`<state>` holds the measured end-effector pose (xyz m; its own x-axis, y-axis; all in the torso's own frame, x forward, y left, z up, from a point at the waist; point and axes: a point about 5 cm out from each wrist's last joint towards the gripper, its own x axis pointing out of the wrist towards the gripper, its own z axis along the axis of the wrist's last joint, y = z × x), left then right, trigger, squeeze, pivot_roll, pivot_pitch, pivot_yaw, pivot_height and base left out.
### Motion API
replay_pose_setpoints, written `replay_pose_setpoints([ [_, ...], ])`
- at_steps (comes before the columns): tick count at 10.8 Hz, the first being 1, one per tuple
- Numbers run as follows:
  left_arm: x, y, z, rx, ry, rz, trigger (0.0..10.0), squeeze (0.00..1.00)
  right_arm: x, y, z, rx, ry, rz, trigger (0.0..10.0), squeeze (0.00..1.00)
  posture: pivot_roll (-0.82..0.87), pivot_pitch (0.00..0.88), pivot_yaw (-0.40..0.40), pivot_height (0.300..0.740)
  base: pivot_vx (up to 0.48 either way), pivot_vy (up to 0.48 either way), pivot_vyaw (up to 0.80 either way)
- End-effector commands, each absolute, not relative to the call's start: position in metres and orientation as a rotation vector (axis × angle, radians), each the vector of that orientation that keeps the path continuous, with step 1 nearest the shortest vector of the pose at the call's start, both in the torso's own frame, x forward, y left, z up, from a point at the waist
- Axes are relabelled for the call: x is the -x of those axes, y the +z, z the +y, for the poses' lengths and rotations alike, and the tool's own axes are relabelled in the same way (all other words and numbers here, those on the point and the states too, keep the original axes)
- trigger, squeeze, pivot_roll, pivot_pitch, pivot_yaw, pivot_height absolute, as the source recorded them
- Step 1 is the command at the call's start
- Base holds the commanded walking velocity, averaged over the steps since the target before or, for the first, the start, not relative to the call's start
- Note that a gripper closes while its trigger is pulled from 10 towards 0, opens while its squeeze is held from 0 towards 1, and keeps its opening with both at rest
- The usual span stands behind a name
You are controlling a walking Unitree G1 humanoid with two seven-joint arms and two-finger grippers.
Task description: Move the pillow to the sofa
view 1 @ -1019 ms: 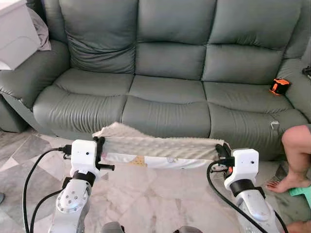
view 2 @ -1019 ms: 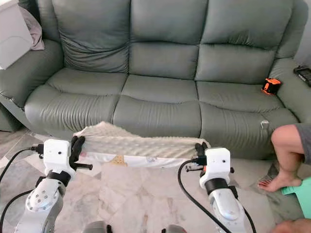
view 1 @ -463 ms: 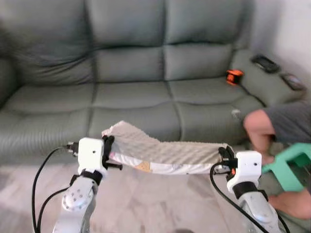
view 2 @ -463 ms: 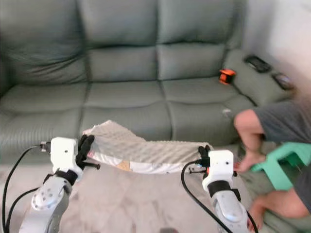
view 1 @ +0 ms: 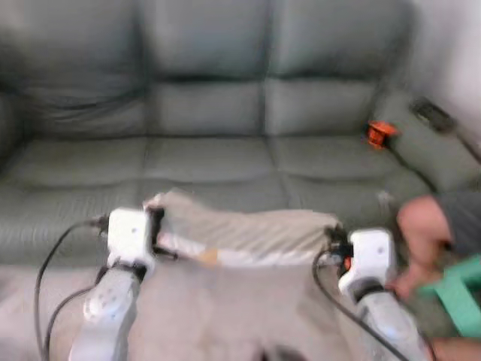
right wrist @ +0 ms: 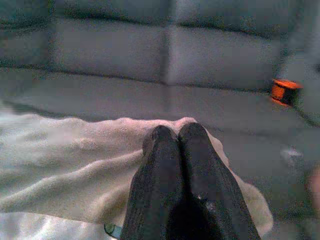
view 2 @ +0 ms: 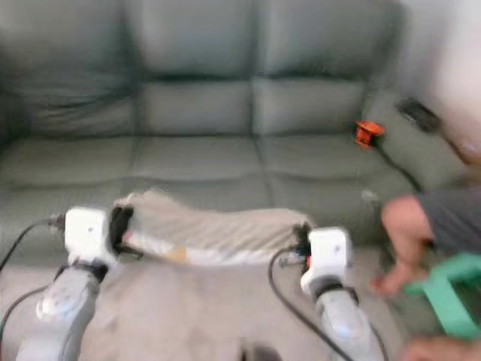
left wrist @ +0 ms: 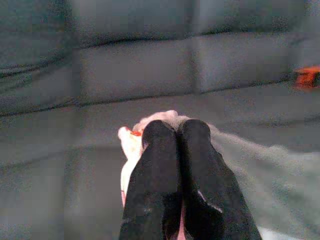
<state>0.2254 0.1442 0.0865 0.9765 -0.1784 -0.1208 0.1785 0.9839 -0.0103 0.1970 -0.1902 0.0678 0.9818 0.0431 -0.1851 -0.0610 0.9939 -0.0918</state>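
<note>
Pillow (view 1: 240,235), cream and bumpy on top with a paler printed underside, hangs stretched across the lower middle of the head views, held up in front of the sofa (view 1: 210,113) and not touching it. At lower left, the left end effector (view 1: 155,229) grips the pillow's left end; in the left wrist view its two black fingers (left wrist: 160,165) are pressed together over a bunched corner of the fabric. A black cable loops down from that silver arm. The sofa, grey-green with three seats, spans the upper frame behind the pillow. At lower right, the right end effector (view 1: 331,242) is clenched on the pillow's right end, and the right wrist view shows its fingers (right wrist: 195,160) closed tight over the cream edge. Farther right, an orange and black object (view 1: 381,132) sits on the sofa's right seat near the armrest, with a dark device (view 1: 430,113) on the armrest itself. A person's bent leg (view 1: 425,222) shows at the right edge beside what looks like a green stool (view 1: 460,297), though the head views are badly blurred.
</note>
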Motion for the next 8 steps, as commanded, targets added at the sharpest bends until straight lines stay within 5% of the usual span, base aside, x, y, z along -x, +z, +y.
replay_pose_setpoints([
  [1, -0.2257, 0.0941, 0.1488, -0.022, -0.179, 0.089, 10.0, 0.00, -0.2035, 0.0779, -0.1869, 0.098, 0.063, 0.136, 10.0, 0.00, 0.00, 0.000, -0.012, 0.740, 0.480, 0.000, 0.00],
  [5, -0.2278, 0.0931, 0.1442, -0.018, -0.191, 0.097, 10.0, 0.00, -0.2070, 0.0769, -0.1860, 0.098, 0.071, 0.137, 10.0, 0.00, -0.01, 0.000, -0.008, 0.740, 0.408, 0.000, 0.00],
  [8, -0.2290, 0.0924, 0.1435, -0.022, -0.194, 0.107, 10.0, 0.00, -0.2087, 0.0751, -0.1859, 0.093, 0.070, 0.141, 10.0, 0.00, -0.01, 0.000, -0.010, 0.740, 0.000, 0.000, 0.52],
])
